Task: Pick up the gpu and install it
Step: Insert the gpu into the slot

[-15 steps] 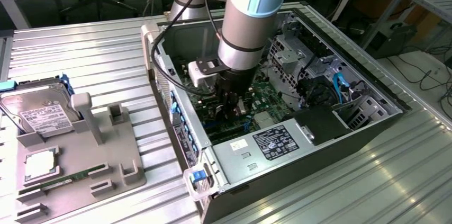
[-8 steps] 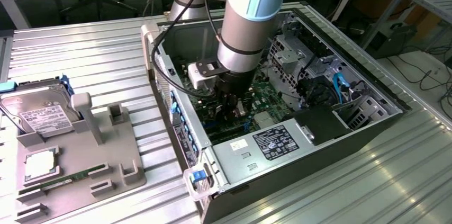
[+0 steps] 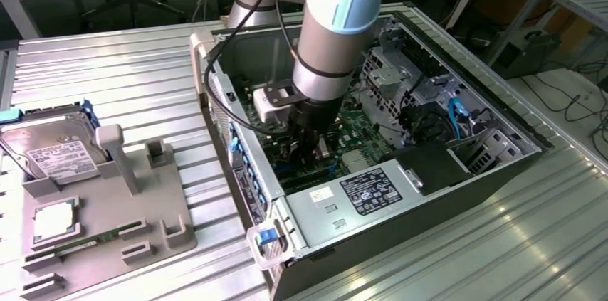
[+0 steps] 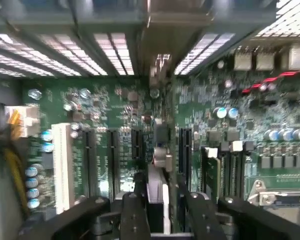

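Reaching down into the open computer case (image 3: 446, 173), the gripper (image 4: 162, 210) has its jaws flanking the gpu (image 4: 159, 185), which stands edge-on among the motherboard (image 4: 115, 107) slots, upright, apparently to meet its slot. Whether they grip it I cannot tell. The card shows as a thin dark slab with pale edging.

obstacles: drive cage (image 3: 404, 77), power supply (image 3: 366, 191) | free: motherboard (image 3: 357, 134) between them

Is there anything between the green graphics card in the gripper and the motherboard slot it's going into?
Nothing visible. The thin dark edge-on gpu sits between the gripper fingers, right over the green motherboard, lined up between the black expansion slots.
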Controlling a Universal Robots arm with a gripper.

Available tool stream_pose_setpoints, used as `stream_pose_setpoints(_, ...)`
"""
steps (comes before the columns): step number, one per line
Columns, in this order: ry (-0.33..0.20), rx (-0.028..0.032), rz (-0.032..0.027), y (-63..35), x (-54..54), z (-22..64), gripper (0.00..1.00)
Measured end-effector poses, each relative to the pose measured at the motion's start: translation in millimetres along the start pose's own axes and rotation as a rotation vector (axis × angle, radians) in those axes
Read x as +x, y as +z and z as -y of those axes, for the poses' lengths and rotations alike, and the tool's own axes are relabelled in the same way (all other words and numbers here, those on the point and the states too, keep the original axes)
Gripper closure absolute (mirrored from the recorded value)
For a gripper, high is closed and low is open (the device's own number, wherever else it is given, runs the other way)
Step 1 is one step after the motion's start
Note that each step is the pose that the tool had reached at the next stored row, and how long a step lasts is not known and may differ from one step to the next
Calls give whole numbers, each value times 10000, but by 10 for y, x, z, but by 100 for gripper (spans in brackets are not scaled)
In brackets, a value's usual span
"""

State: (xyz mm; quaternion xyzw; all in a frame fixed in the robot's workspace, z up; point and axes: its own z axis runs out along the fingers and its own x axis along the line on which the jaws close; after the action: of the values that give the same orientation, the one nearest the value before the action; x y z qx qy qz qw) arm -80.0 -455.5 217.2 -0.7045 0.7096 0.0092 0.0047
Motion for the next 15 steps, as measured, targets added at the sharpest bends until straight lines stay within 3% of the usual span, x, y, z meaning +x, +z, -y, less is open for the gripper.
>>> stream_pose_setpoints(12, -1, 92, 6, -593, -13, -3, 65)
stream_pose_setpoints(14, 0, 131, 3, -681, -15, -8, 65)
stream_pose_setpoints(15, -6, 145, 8, -679, -15, -9, 65)
